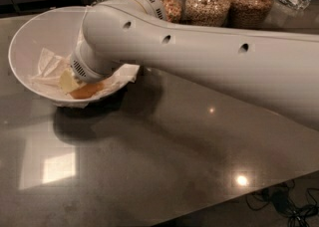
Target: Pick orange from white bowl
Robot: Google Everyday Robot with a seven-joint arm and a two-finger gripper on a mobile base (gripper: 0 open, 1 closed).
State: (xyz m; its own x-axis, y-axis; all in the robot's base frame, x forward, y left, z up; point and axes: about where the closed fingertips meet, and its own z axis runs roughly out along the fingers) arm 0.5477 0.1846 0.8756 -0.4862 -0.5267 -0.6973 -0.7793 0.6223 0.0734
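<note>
The end effector (81, 73) was seen inside the bowl (35, 32) on the desk (149, 171), mostly hidden by the arm (199, 56); its opening could not be told. The orange (88, 90) was seen beside it on the paper (47, 64).

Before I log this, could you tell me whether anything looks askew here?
Yes: the bowl stands upright, but its paper hangs over the near rim. The pincer is down inside the bowl.

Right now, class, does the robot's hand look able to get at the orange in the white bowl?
Probably yes: the arm's wrist is down inside the white bowl, right beside the orange, with nothing seen between them. The hand itself is hidden beneath the wrist.
</note>
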